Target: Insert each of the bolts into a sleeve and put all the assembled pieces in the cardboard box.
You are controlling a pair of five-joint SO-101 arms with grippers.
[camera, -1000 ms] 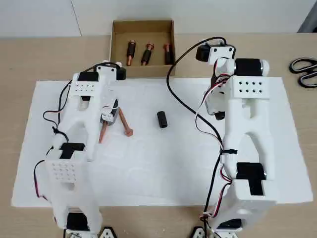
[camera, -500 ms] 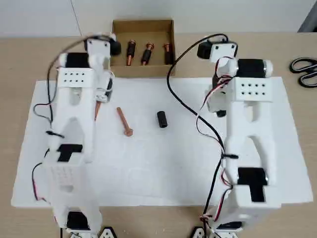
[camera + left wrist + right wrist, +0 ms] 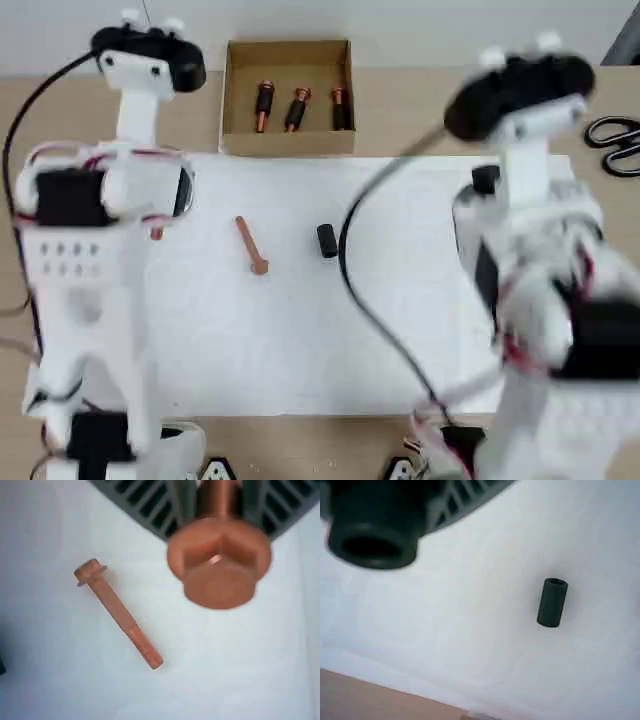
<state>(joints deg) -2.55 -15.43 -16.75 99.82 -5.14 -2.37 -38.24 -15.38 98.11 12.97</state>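
Note:
My left gripper [image 3: 218,502] is shut on a copper bolt [image 3: 218,562], whose hex head faces the camera, held above the white sheet. A second copper bolt [image 3: 117,612] [image 3: 250,245] lies loose on the sheet. My right gripper [image 3: 390,507] is shut on a black sleeve [image 3: 370,542], its open bore showing. Another black sleeve [image 3: 552,602] [image 3: 327,241] lies on the sheet near the middle. The cardboard box [image 3: 285,46] at the back holds three bolt-in-sleeve pieces [image 3: 298,107]. Both arms stand raised at the two sides.
A white sheet [image 3: 300,340] covers the wooden table [image 3: 400,100]. Scissors [image 3: 615,140] lie at the far right edge. A black cable [image 3: 370,300] of the right arm runs over the sheet right of the loose sleeve.
Both arms have risen from the sheet. The left one carried its bolt up and leftward, away from the loose bolt; the right one lifted with its sleeve. Loose bolt and sleeve stayed put.

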